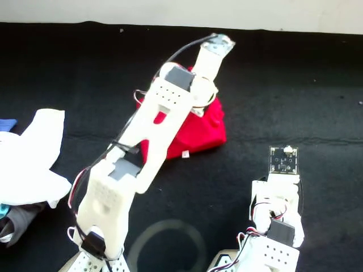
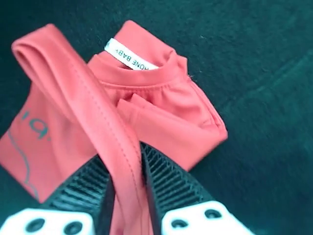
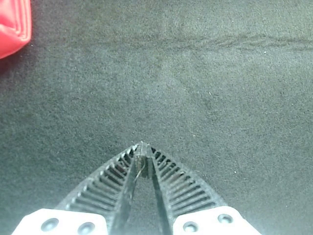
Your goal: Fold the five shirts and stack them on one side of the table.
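Pinching shirt [image 2: 166, 122] edge with left tool [image 2: 125, 159], likely to fold it over. Holding right tool [image 3: 141, 147] pressed together, empty, above table [image 3: 230, 73], out of the way.

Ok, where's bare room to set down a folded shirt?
Widest bare patch: the black table right of the red shirt, beyond the right claw up to the wall. A narrower strip lies between the shirt pile and the left arm. Crowded: the left edge, and the middle where the left claw pinches the red shirt.
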